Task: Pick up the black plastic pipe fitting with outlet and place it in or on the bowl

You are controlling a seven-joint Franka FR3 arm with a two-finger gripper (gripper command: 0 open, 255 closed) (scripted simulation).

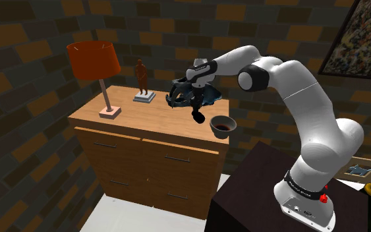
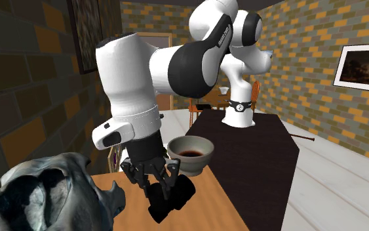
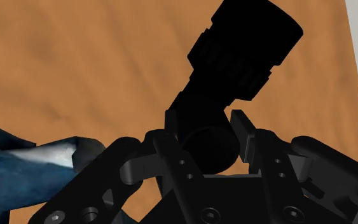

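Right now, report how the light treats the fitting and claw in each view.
Shoulder view: dim room, dresser top lit warm, black pipe fitting a dark shape under the claw. Second exterior view: brighter; bowl rim catches light, fitting shows little shading. Wrist view: fitting a flat black silhouette against the orange dresser top; claw shows faint grey edges.

I've bare dresser top between the held fitting and bowl; the skull crowds my gripper's other side.

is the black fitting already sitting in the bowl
No, the second exterior view shows the black pipe fitting clasped between the fingers of the gripper, outside the bowl rather than in it.
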